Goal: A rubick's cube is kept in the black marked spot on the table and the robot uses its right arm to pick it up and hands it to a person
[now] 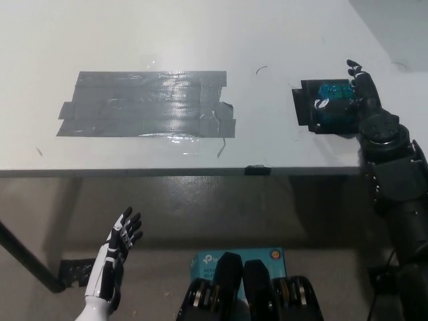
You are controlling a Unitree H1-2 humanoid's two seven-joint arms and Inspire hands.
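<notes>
From my console the white table (167,40) fills the view, with the black marked spot (304,107) at three o'clock and the Rubik's cube (334,103) on it, not yet lifted. My right hand (361,93) is open at the cube's right side, not yet grasping it. Grasp, lift and handover remain, I judge; the left hand (114,267) rests at seven o'clock, fingers spread, holding nothing.

On the table (200,40), a wide taped patch (147,104) lies left of centre. To its right, near the right edge, sits the marked spot (302,107) with the cube (333,108) on it. The right robot hand (361,90) is against the cube's right side. The left robot hand (114,264) hangs below the table's near edge, far left.
</notes>
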